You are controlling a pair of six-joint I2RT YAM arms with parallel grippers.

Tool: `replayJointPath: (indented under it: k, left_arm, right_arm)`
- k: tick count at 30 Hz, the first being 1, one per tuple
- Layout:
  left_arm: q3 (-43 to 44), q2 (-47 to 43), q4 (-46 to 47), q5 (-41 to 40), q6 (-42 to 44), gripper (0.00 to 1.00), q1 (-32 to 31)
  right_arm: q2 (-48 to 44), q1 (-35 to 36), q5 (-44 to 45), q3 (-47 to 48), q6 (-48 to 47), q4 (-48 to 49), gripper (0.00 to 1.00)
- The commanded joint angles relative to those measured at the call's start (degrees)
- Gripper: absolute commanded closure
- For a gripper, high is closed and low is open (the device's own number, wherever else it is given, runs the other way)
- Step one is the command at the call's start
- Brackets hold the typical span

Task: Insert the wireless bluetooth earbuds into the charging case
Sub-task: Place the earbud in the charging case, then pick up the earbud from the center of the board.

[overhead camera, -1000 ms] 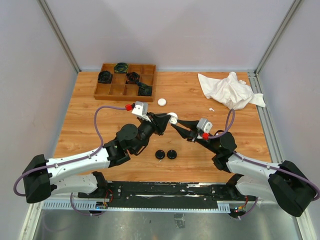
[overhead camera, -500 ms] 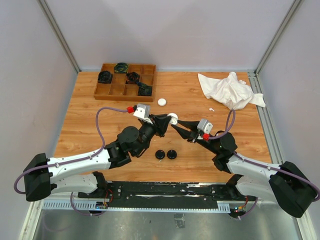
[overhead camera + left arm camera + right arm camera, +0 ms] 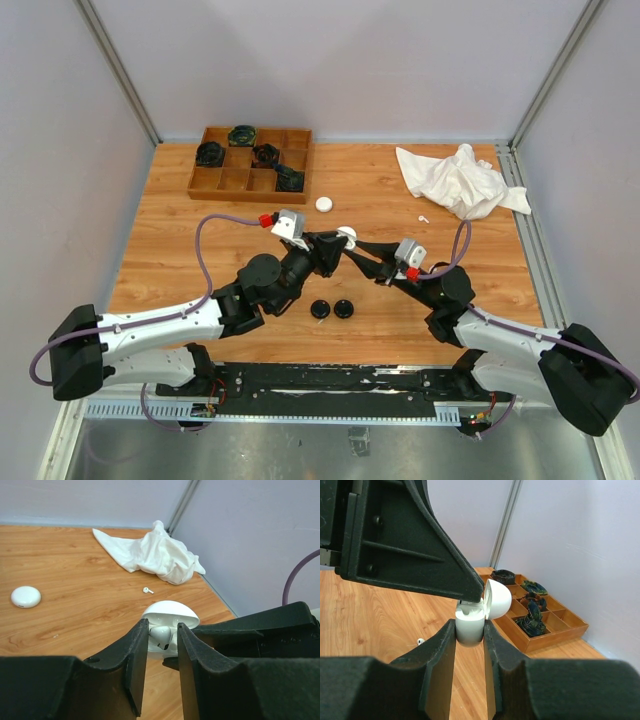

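Observation:
My right gripper [image 3: 470, 630] is shut on a white charging case [image 3: 469, 626] and holds it above the table with its lid [image 3: 498, 599] swung open. My left gripper [image 3: 162, 626] has opened a little around a white earbud [image 3: 161, 636], which sits at the mouth of the open case [image 3: 170, 612]. The two grippers meet tip to tip over the table's middle, the left gripper [image 3: 338, 243] against the right gripper [image 3: 352, 248]. A second white earbud [image 3: 423, 218] lies loose on the wood near the cloth; it also shows in the left wrist view [image 3: 148, 590].
A closed white round case [image 3: 324, 204] lies behind the grippers. Two black round cases [image 3: 332, 309] lie in front of them. A wooden divided tray [image 3: 250, 160] holding dark items stands at the back left. A crumpled white cloth [image 3: 460, 180] lies at the back right.
My left gripper has moved a little right, bringing the earbud up to the open case. The right arm has barely moved.

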Motion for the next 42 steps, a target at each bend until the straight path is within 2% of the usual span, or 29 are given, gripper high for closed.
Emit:
replayJointPath:
  k: [1, 6, 18, 25, 28, 36, 42]
  left_arm:
    - [-0.1, -0.4, 1.0, -0.4, -0.1, 0.64, -0.9]
    - [0.1, -3.1, -1.3, -2.7, -1.7, 0.56, -0.9]
    - [6.0, -4.4, -20.9, -6.1, -5.7, 0.34, 0.1]
    - [4.8, -4.2, -36.3, -3.5, -14.9, 0.30, 7.8]
    - [3.4, -3.1, -41.1, 0.1, -18.6, 0.29, 12.3]
    - [-1.8, -1.7, -47.3, 5.7, -25.1, 0.31, 22.2]
    - [-2.6, 0.4, -51.8, 5.9, -28.8, 0.30, 28.6]
  right_arm:
    - [-1.1, 0.7, 1.4, -0.7, -0.3, 3.5, 0.99]
    - [-1.6, 0.6, 2.6, -1.3, -0.9, 3.2, 0.99]
    - [-2.8, 0.6, 3.9, -3.1, -2.6, 1.5, 0.99]
    - [-2.6, 0.6, 4.7, -5.2, -4.5, 1.4, 0.99]
    - [-2.3, 0.7, 5.2, -5.9, -5.4, 1.3, 0.99]
    - [1.2, 0.6, 6.0, -7.9, -6.7, 4.9, 0.99]
    - [2.5, 0.6, 7.4, -8.6, -7.9, 4.4, 0.99]
